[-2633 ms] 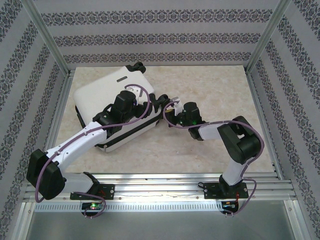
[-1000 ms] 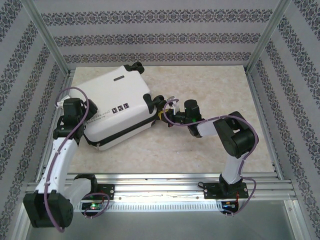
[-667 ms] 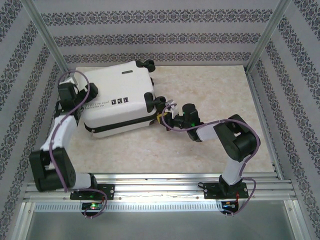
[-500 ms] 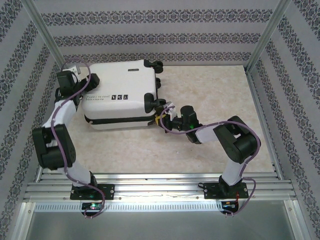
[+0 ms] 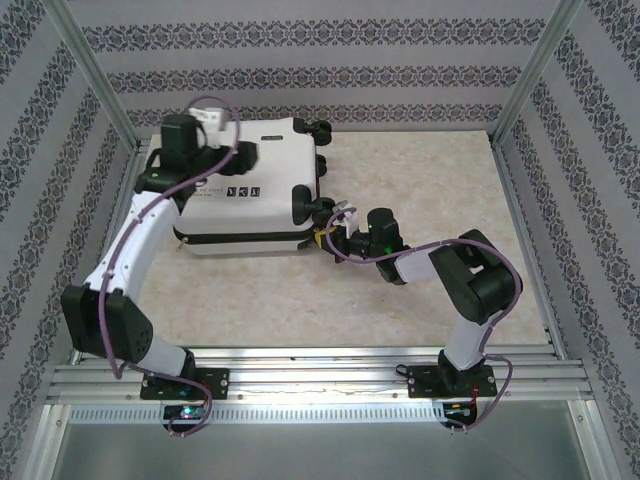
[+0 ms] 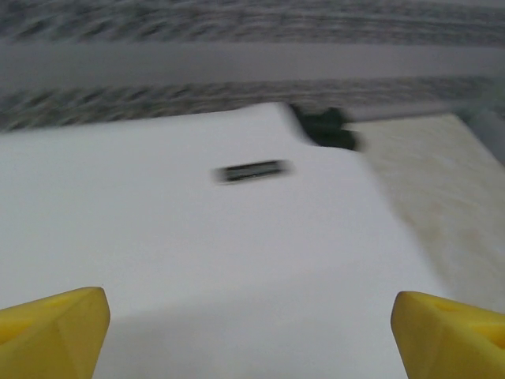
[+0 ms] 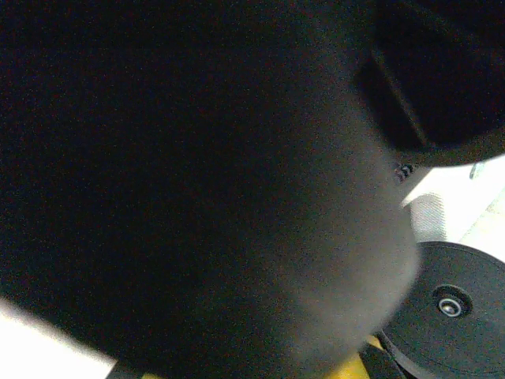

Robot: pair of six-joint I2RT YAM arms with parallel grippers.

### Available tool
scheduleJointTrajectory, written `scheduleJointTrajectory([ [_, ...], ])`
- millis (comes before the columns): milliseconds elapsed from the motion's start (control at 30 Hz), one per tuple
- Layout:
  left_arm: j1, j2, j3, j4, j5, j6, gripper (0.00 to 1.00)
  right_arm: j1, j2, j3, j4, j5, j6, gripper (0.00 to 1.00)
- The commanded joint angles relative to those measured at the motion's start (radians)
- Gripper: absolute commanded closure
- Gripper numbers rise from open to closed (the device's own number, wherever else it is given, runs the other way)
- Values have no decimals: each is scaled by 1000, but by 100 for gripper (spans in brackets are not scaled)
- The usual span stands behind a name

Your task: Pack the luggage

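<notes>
a robot test cell in a lab, not a home. the luggage lies on a beige stone-patterned table boxed in by bare aluminium posts, one rising off its far left corner. behind the luggage and out to both its sides stand flat panels of striped printed wallpaper, like a stage set. nearer than the luggage run slotted aluminium rails with arm bases bolted on, purple cables looping loose and a green light glowing.

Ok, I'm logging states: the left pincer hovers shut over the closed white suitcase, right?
No: the left pincer is open, not shut, its yellow fingertips wide apart over the closed white suitcase; the left wrist view shows it.
</notes>
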Motion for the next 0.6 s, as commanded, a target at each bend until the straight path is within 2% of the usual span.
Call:
scheduleJointTrajectory([
  [0,-94,-1,22,-112,40,161,7,-33,7,50,141,-82,55,100],
  [167,-226,120,120,-203,94,300,7,-41,39,45,202,-73,149,100],
  [367,-373,301,275,-352,4,459,10,-50,58,37,257,-43,267,100],
  [567,-423,397,364,-433,-36,536,11,-73,74,45,280,-83,335,100],
])
